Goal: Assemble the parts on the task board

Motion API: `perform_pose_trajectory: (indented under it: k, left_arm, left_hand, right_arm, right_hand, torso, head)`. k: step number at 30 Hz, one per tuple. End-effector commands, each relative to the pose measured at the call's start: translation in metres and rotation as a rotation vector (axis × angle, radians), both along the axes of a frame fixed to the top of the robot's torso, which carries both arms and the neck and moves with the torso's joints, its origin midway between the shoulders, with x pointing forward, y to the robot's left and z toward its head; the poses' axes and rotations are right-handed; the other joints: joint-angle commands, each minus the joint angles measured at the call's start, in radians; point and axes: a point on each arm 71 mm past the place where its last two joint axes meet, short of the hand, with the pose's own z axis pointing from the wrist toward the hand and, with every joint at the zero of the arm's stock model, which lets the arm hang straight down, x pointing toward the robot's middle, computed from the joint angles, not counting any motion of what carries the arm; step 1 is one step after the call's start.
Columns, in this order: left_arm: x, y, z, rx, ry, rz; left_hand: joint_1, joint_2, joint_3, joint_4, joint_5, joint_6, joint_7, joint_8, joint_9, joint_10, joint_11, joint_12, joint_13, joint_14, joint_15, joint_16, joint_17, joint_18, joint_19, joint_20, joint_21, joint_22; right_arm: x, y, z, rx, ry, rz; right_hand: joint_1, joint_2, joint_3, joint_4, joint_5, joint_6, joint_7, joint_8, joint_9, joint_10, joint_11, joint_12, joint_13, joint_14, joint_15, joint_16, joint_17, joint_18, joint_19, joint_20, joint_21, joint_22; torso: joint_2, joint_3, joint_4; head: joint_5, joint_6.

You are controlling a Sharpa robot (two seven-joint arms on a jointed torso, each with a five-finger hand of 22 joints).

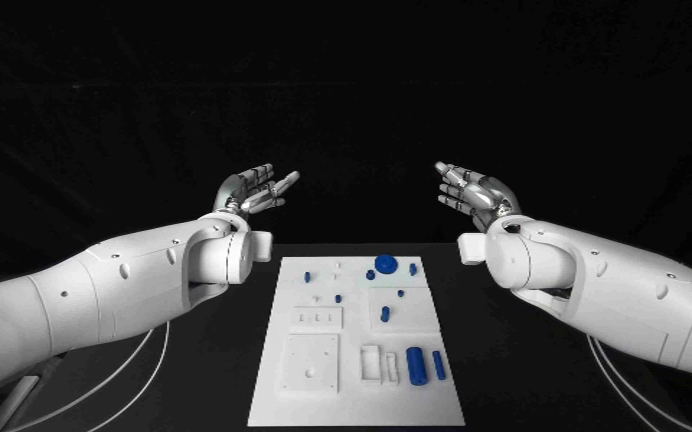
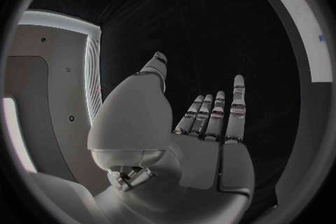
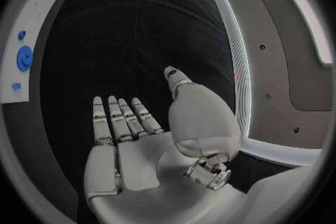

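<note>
Nothing is started: the left hand (image 1: 257,190) and right hand (image 1: 476,194) hover empty, fingers apart, near the table's far edge. The task board (image 1: 289,402) lies mid-table with its blue parts (image 1: 415,364) loose, so next a hand must reach down for one.

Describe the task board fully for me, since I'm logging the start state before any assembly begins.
The task board is a flat white rectangular plate lying on the black table, lengthwise away from the robot, between the two arms. Its surface carries raised white blocks and shallow recesses. Small blue parts sit on it: a round disc near the far edge, several small pegs mid-board, and two cylinders lying flat near the right side. Neither the left hand nor the right hand touches it; both hover open near its far end.
</note>
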Motion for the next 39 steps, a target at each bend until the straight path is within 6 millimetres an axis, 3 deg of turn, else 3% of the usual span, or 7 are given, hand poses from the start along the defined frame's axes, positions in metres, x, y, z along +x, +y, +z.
perform_pose_trajectory:
  k: [1, 9, 10, 15, 23, 27, 39]
  left_arm:
    - [0.007, -0.003, 0.001, -0.033, 0.071, -0.059]
    - [0.009, -0.001, 0.003, -0.029, 0.072, -0.058]
    - [0.007, -0.001, 0.002, -0.033, 0.076, -0.068]
    - [0.006, 0.001, 0.002, -0.034, 0.077, -0.069]
    - [0.005, 0.003, 0.004, -0.035, 0.072, -0.073]
    - [0.005, 0.003, 0.005, -0.036, 0.068, -0.074]
    - [0.005, 0.003, 0.008, -0.037, 0.058, -0.077]
  left_hand:
    - [0.036, -0.006, 0.002, 0.012, 0.007, 0.016, 0.002, 0.007, 0.001, 0.015, 0.001, 0.006, 0.002, 0.017, 0.002, 0.007, 0.002, 0.02, 0.022, 0.004, 0.005, 0.002]
    - [0.037, -0.007, 0.001, 0.012, 0.007, 0.015, 0.003, 0.006, 0.001, 0.015, 0.001, 0.006, 0.002, 0.019, 0.002, 0.007, 0.002, 0.02, 0.023, 0.004, 0.005, 0.003]
    - [0.037, -0.007, 0.001, 0.012, 0.006, 0.016, 0.003, 0.007, 0.001, 0.016, 0.002, 0.006, 0.002, 0.02, 0.002, 0.007, 0.002, 0.02, 0.023, 0.004, 0.005, 0.003]
    - [0.038, -0.005, 0.003, 0.011, 0.006, 0.019, 0.005, 0.007, 0.002, 0.02, 0.004, 0.006, 0.002, 0.024, 0.003, 0.007, 0.002, 0.02, 0.024, 0.004, 0.005, 0.003]
    - [0.042, 0.004, 0.009, 0.01, 0.006, 0.048, 0.013, 0.009, 0.003, 0.044, 0.011, 0.008, 0.003, 0.042, 0.004, 0.008, 0.003, 0.022, 0.029, 0.003, 0.006, 0.003]
    - [0.045, 0.008, 0.012, 0.009, 0.006, 0.056, 0.015, 0.009, 0.004, 0.053, 0.013, 0.008, 0.003, 0.05, 0.004, 0.009, 0.004, 0.023, 0.032, 0.003, 0.006, 0.003]
    - [0.046, 0.009, 0.012, 0.009, 0.006, 0.059, 0.016, 0.009, 0.004, 0.057, 0.014, 0.008, 0.003, 0.053, 0.005, 0.009, 0.004, 0.023, 0.034, 0.003, 0.006, 0.003]
  right_arm:
    - [0.004, 0.006, -0.004, -0.043, 0.096, 0.197]
    - [0.012, -0.004, 0.001, -0.063, 0.128, 0.233]
    - [0.016, -0.009, -0.003, -0.062, 0.128, 0.216]
    - [0.019, -0.009, -0.003, -0.094, 0.108, 0.217]
    - [0.021, -0.008, -0.001, -0.173, 0.052, 0.221]
    - [0.022, -0.006, 0.0, -0.245, 0.013, 0.23]
    - [0.024, -0.006, 0.0, -0.312, -0.015, 0.237]
  right_hand:
    - [0.015, 0.001, -0.002, 0.006, 0.006, 0.008, 0.029, 0.004, 0.001, 0.008, 0.002, 0.006, 0.001, 0.008, 0.004, 0.003, 0.001, 0.01, 0.008, 0.002, 0.003, 0.001]
    - [0.027, 0.013, -0.008, -0.027, 0.001, 0.02, 0.031, 0.004, 0.001, 0.023, 0.005, 0.007, 0.002, 0.024, 0.006, 0.004, 0.001, 0.01, 0.017, 0.0, 0.004, 0.001]
    - [0.029, 0.013, -0.009, -0.033, 0.0, 0.022, 0.031, 0.004, 0.002, 0.024, 0.006, 0.007, 0.002, 0.026, 0.007, 0.004, 0.002, 0.009, 0.017, -0.001, 0.004, 0.001]
    - [0.044, 0.024, -0.013, -0.078, -0.002, 0.04, 0.034, 0.005, 0.002, 0.045, 0.009, 0.008, 0.003, 0.05, 0.011, 0.005, 0.003, 0.005, 0.03, -0.005, 0.005, 0.002]
    - [0.091, 0.048, -0.006, -0.192, 0.004, 0.163, 0.029, 0.011, 0.008, 0.165, 0.008, 0.013, 0.008, 0.176, 0.013, 0.011, 0.008, -0.045, 0.126, -0.047, 0.013, 0.008]
    - [0.113, 0.044, 0.009, -0.233, -0.013, 0.341, 0.018, 0.017, 0.015, 0.317, 0.0, 0.019, 0.014, 0.354, 0.007, 0.017, 0.015, -0.044, 0.299, -0.074, 0.041, 0.017]
    - [0.098, 0.041, 0.034, -0.282, -0.015, 0.384, 0.014, 0.02, 0.017, 0.364, -0.008, 0.021, 0.016, 0.381, 0.0, 0.019, 0.016, -0.057, 0.336, -0.085, 0.027, 0.019]
  torso:
    - [0.0, -0.0001, 0.0001]
    - [0.0, -0.0001, 0.0001]
    - [0.001, -0.0013, -0.0001]
    - [0.0, -0.0018, -0.0001]
    - [0.003, 0.0013, -0.0003]
    - [0.003, 0.001, -0.0002]
    - [0.009, -0.0011, 0.0032]
  head:
    - [0.0, 0.0]
    - [0.0, 0.0]
    - [0.006, -0.014]
    - [0.007, -0.014]
    - [0.011, -0.014]
    - [0.012, -0.017]
    - [0.009, -0.016]
